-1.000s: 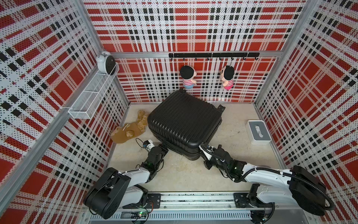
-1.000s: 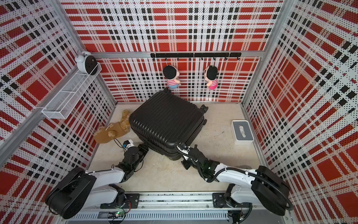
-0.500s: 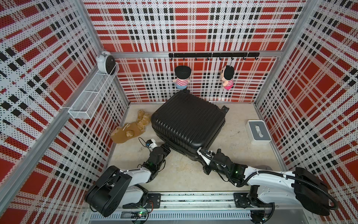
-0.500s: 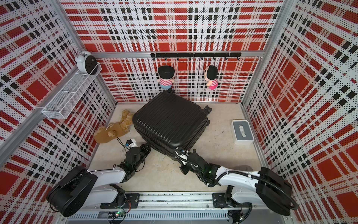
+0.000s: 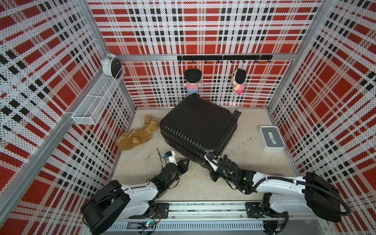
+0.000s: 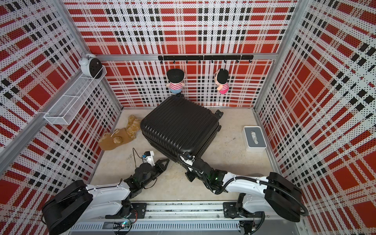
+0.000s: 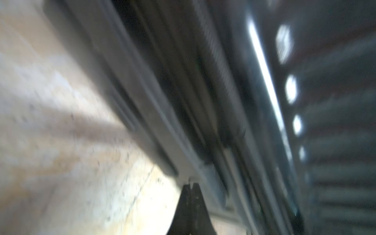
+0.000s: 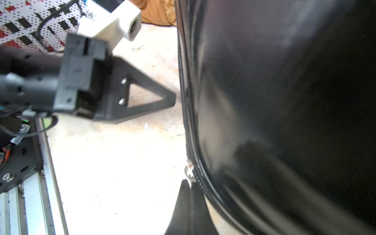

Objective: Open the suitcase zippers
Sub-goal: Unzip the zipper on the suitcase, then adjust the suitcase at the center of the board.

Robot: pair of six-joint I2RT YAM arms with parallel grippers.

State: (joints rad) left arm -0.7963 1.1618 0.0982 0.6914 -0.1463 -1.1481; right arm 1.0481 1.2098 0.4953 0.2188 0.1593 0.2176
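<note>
Plaid pegboard walls (image 5: 50, 81) in red, white and black close the cell in on three sides. High up and left of the left claw (image 5: 186, 161), a white wire basket (image 5: 95, 103) hangs on the side wall with an alarm clock (image 5: 110, 66) at its far end. On the pale, scuffed tabletop (image 5: 130, 168), a brown plush (image 5: 135, 137) lies beyond that claw and to its left. The left claw is clenched on nothing, its tip just short of the near side of the suitcase (image 5: 198, 130); its own wrist view is blurred. The black ribbed case lies flat beyond both claws, its far corner near the back wall, where two dolls (image 5: 192, 81) hang from a black hook rail (image 5: 223, 58). The right claw (image 8: 190, 184), at the case's near corner, is clenched on a silver zipper pull (image 8: 188, 168) on the zipper track (image 8: 183, 91). A white tissue box (image 5: 271, 139) with a grey top sits well to the right of it, beside the right wall.
</note>
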